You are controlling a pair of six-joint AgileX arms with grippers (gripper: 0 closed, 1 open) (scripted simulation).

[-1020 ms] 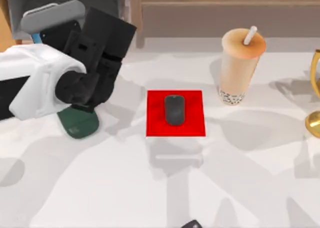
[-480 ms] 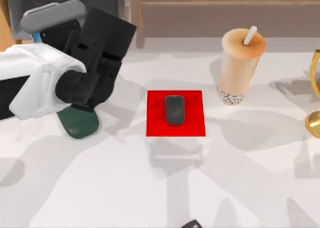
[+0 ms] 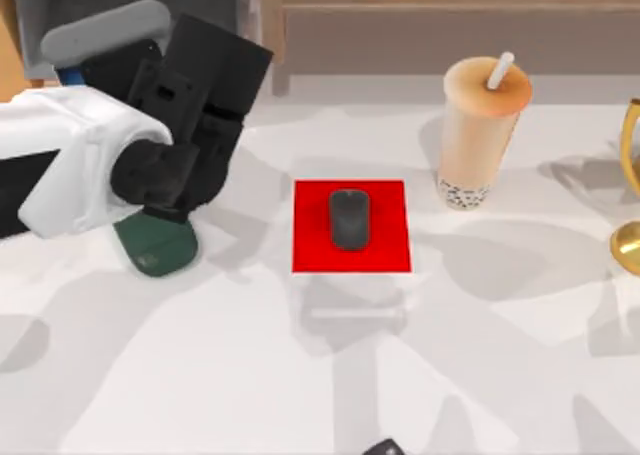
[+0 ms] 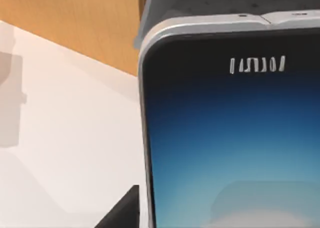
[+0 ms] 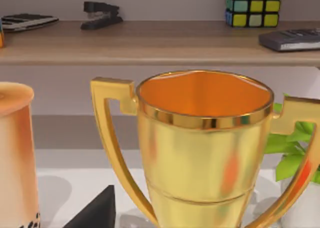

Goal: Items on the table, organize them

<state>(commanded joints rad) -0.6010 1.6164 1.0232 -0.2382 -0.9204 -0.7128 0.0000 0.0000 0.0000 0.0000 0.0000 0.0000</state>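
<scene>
The white table carries only some of the things. The left gripper is seen at its far left, above the dark green phone stand; whether its fingers are apart cannot be told, though the smartphone is seen close before its wrist camera. The bubble-tea cup stands right of the red pad, on which the computer mouse is laid. A gold trophy is faced by the right wrist camera.
</scene>
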